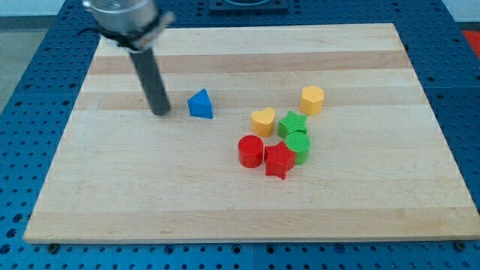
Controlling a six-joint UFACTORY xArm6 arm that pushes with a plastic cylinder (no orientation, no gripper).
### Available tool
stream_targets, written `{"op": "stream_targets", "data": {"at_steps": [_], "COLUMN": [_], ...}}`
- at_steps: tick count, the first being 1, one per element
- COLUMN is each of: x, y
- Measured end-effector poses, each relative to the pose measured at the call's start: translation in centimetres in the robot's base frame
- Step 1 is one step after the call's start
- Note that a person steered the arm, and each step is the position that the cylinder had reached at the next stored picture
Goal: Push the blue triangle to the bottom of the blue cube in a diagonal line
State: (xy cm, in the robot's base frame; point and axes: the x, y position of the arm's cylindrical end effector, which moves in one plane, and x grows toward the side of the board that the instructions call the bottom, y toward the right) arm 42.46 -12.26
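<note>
The blue triangle (200, 104) lies on the wooden board (112, 187) left of the middle. My tip (161, 112) rests on the board just to the triangle's left, a small gap apart from it. The dark rod rises from the tip toward the view's top left. No blue cube shows in this view.
A cluster sits right of the middle: a yellow heart (263, 120), a yellow hexagon (313, 99), a green star (292, 123), a green cylinder (298, 145), a red cylinder (250, 151) and a red star (278, 160). A blue pegboard (30, 112) surrounds the board.
</note>
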Motion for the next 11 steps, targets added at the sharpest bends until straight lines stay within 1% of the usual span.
{"op": "stream_targets", "data": {"at_steps": [1,2,3,4,5,6,7,8,9,10,11], "x": [3.8,4.1,1.7,-1.6,-3.4,-4.1,-4.2,-6.3,-7.0,-3.7,-3.7], "y": [5.2,8.0,7.6,3.9,-1.6,-1.8,0.6,1.5,1.0,0.9,-1.8]}}
